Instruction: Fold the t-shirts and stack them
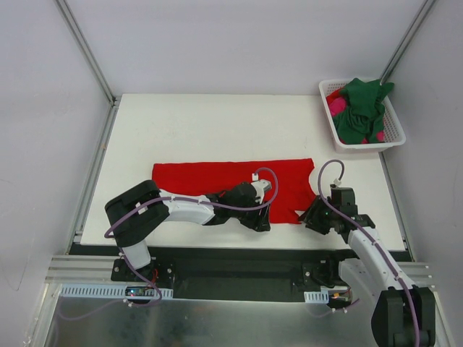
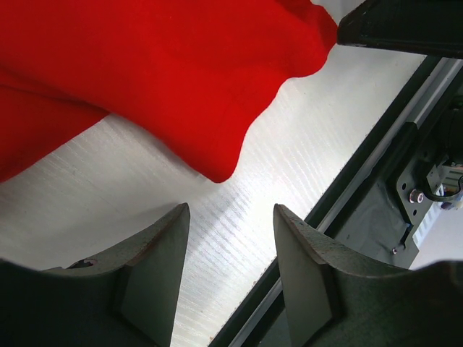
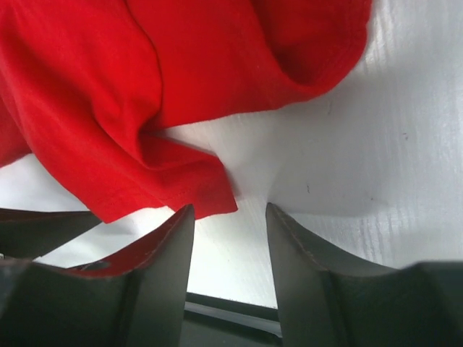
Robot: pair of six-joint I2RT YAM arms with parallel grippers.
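Note:
The red t-shirt (image 1: 210,177) lies spread flat across the middle of the white table (image 1: 217,123). My left gripper (image 1: 262,223) is open and empty at the shirt's near edge; in the left wrist view (image 2: 231,210) a red corner (image 2: 217,170) hangs just ahead of the jaws. My right gripper (image 1: 307,215) is open and empty at the shirt's near right corner; in the right wrist view (image 3: 229,207) a red hem corner (image 3: 210,199) lies beside the left finger. The dark green shirt (image 1: 362,108) and the magenta shirt (image 1: 337,107) are bundled in the basket.
The white slotted basket (image 1: 362,147) stands at the far right corner of the table. The table's near edge and black rail (image 2: 362,188) run close behind both grippers. Frame posts stand at the back corners. My right gripper's dark body (image 2: 405,25) shows in the left wrist view.

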